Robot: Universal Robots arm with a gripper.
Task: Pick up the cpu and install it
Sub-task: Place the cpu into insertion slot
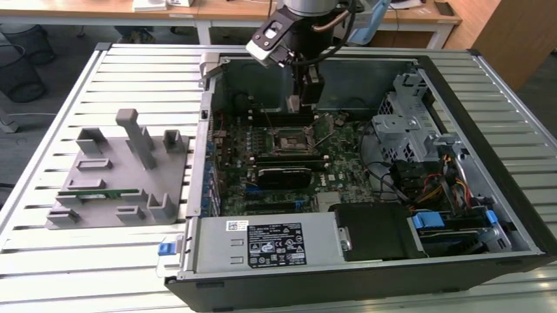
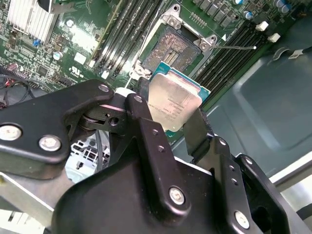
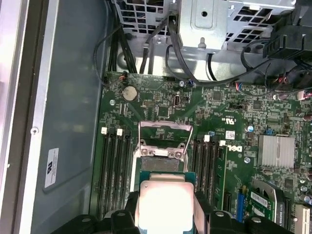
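Upper middle of the exterior view, the gripper (image 1: 301, 98) clamps the square cpu (image 2: 173, 103) by opposite edges, silver face away from the socket (image 2: 171, 51) below.

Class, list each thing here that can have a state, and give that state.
cpu: held by the gripper near the socket, not seated.
gripper: shut on the cpu.
socket: open, empty.
case: on its side, panel off.
memory slots: one filled, the others empty.
memory stick: lying in the grey holder, outside the case.
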